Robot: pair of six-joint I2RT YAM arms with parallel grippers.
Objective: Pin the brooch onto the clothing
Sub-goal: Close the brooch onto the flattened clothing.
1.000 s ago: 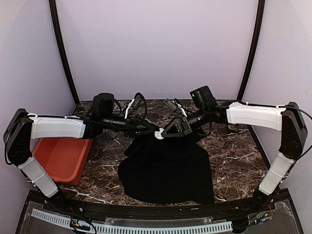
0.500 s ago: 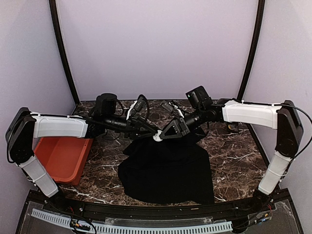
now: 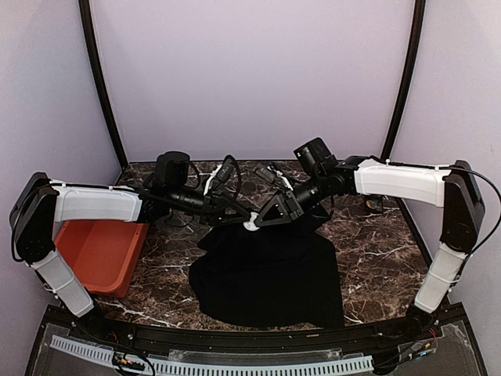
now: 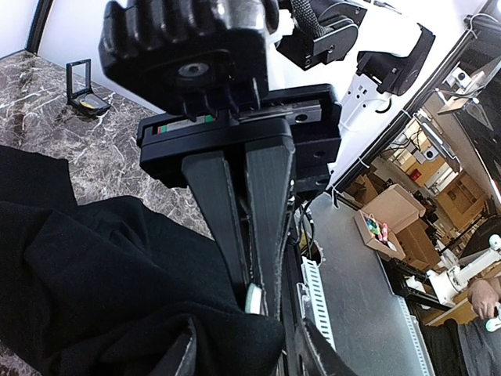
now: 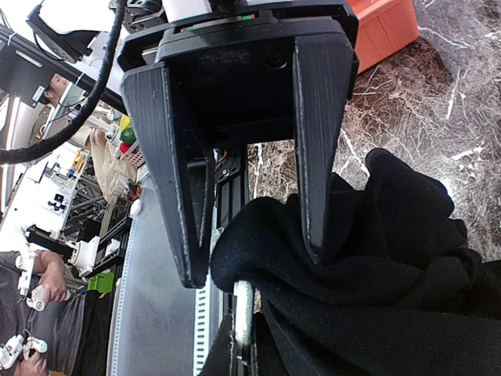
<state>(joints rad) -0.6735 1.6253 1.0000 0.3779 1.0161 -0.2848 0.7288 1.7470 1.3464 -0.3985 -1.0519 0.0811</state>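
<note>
A dark marbled desk (image 3: 376,235) fills the floor of the lilac-walled booth. A black shirt (image 3: 266,274) lies on its middle, most of it spread flat toward the near edge, while its far edge is drawn up into a peak where the two arms meet. The left arm (image 3: 94,204) reaches in from the left and the right arm (image 3: 399,182) from the right, both held well above the far half of the desk. An orange bin (image 3: 98,251) sits on the desk at the left, beside the shirt but apart from it.

The left hand (image 5: 254,266) has its fingers standing apart on either side of a bunched fold of the shirt. The cloth fills the gap between them (whether they clench it or merely straddle it, I cannot tell). The right hand (image 4: 256,298) faces it tip to tip, its two fingers pressed together on the brooch (image 5: 243,313), a small pale disc seen edge-on, which sits right against that raised fold.

A small open black case (image 4: 84,98) with a yellow inside rests on the bare marble, well apart from the shirt.
</note>
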